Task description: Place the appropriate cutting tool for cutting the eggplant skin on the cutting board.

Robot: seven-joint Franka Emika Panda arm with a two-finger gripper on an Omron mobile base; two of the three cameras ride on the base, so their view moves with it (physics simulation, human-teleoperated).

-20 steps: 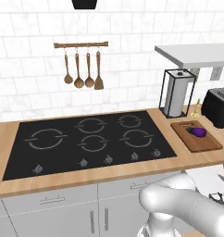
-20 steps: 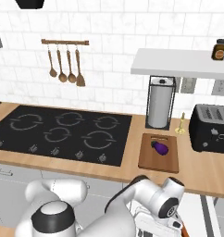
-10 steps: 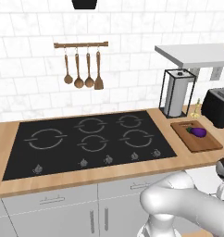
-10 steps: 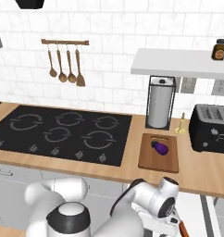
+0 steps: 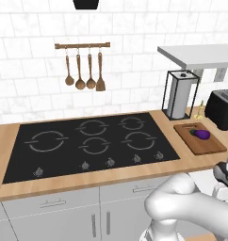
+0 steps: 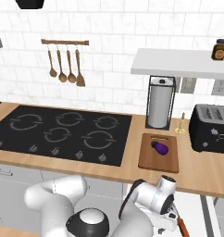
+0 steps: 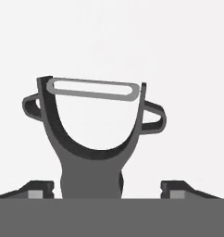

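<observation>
Gripper point(image 7: 107, 185) fingers sit wide beside your grey Y-shaped peeler point(image 7: 93, 134), not gripping; close on it, then carry it to the reddish-brown wooden cutting board point(image 6: 158, 159) holding the small purple eggplant point(image 6: 160, 147).

White, glossy, rounded arm segments point(image 6: 58, 194); dark grey joint cap point(image 6: 88, 224); small dark finger tips point(image 7: 37, 187) with lighter grey pads.

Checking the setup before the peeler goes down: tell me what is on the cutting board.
Only the eggplant lies on the cutting board, toward its far end. The board beneath the eggplant is mostly bare.
</observation>
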